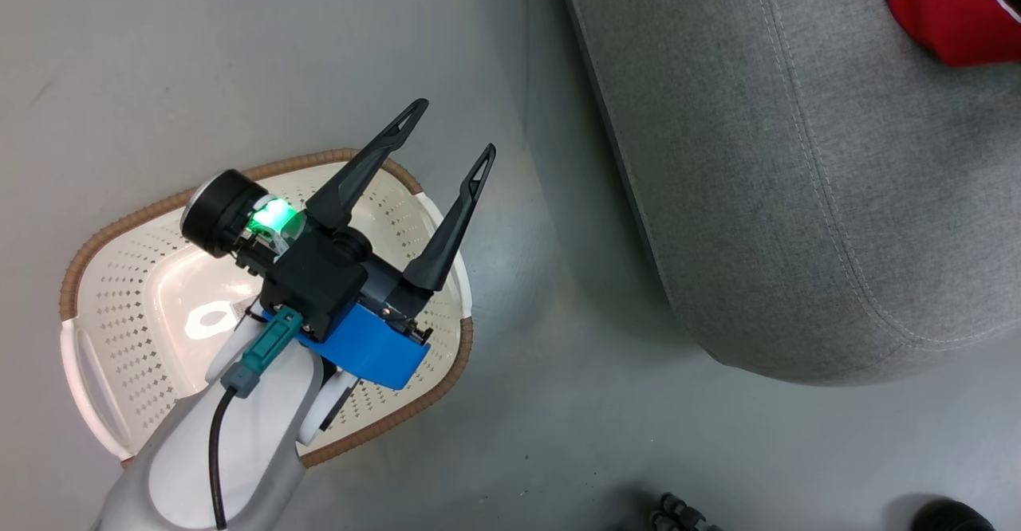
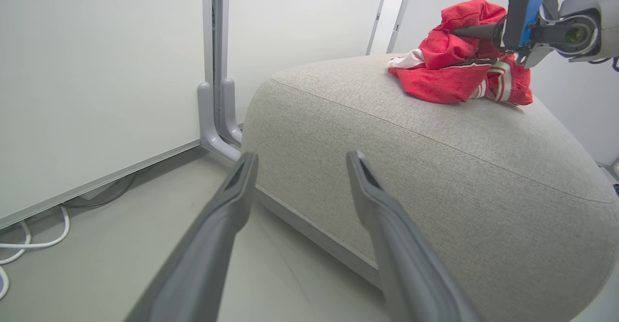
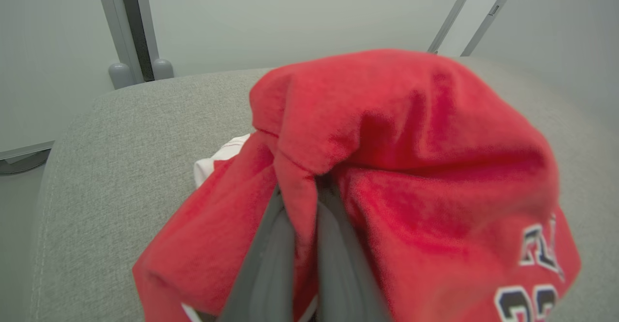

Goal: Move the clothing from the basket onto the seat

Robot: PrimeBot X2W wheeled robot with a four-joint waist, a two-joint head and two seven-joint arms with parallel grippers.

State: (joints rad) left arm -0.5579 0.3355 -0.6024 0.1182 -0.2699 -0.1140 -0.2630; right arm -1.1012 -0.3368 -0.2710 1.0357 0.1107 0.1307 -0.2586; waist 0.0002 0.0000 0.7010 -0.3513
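right wrist view: right hand (image 3: 304, 201) tight on clothing (image 3: 396, 167), seemingly atop seat (image 3: 121, 138)

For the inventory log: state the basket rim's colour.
Brown, woven-look basket rim; best in head view.

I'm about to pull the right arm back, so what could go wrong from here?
1. The right gripper is shut on the clothing, with fabric draped over its fingers; retreating before opening could drag it off the seat.
2. The left gripper hangs open over the basket; lowering it might knock the rim.
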